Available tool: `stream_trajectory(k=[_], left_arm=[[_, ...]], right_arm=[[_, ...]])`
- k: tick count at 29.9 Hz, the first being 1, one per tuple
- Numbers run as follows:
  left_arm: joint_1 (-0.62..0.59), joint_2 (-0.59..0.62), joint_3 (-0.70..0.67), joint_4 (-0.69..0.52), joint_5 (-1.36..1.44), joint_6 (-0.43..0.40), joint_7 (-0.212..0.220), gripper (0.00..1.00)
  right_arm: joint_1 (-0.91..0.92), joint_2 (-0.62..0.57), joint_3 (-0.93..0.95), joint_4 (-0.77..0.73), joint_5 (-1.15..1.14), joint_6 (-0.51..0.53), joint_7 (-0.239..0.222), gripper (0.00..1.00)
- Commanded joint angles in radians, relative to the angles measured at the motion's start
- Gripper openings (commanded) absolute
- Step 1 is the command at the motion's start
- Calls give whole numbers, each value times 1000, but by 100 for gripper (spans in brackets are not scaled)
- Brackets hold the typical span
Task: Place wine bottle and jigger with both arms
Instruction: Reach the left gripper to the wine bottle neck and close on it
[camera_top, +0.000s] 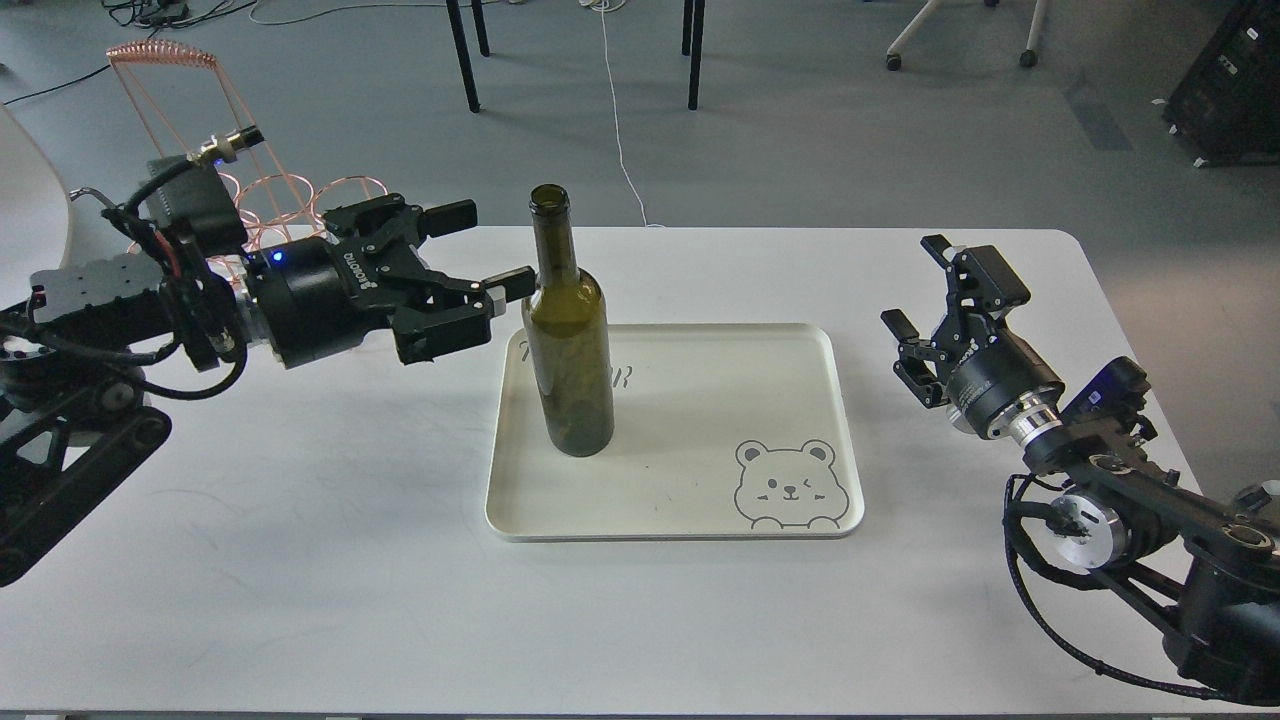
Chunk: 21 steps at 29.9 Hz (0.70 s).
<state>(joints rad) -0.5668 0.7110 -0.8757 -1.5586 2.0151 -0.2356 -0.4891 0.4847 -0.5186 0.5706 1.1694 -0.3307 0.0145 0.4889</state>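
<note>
The wine bottle (568, 340) stands upright on the left part of the cream tray (720, 400). My left gripper (486, 252) is open and lies sideways just left of the bottle's shoulder. Its near fingertip (515, 283) is close to or touching the glass, and the other finger is behind and left of the neck. My right gripper (917, 285) is open, points up and away, and stands right of the tray with nothing between its fingers. The jigger is out of sight, hidden behind the right gripper's body.
A copper wire bottle rack (190, 120) stands at the table's back left, partly behind my left arm. The tray has a bear drawing (790, 485) at its front right. Chair and table legs stand on the floor beyond the table's far edge.
</note>
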Motion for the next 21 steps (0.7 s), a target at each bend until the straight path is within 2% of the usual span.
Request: stream_trajectory(k=[1, 10, 14, 21], left_arm=[[-24, -30, 18, 31, -3, -1, 0, 98], [-48, -128, 46, 86, 2, 4, 0, 97], [-51, -140, 47, 112, 4, 7, 0, 93], [-64, -153, 47, 152, 5, 7, 0, 63]], right_arm=[[0, 0, 2, 1, -1, -1, 0, 99], [-2, 0, 0, -1, -1, -4, 0, 99], [-2, 0, 0, 1, -1, -4, 0, 99], [-5, 0, 0, 1, -1, -4, 0, 99]])
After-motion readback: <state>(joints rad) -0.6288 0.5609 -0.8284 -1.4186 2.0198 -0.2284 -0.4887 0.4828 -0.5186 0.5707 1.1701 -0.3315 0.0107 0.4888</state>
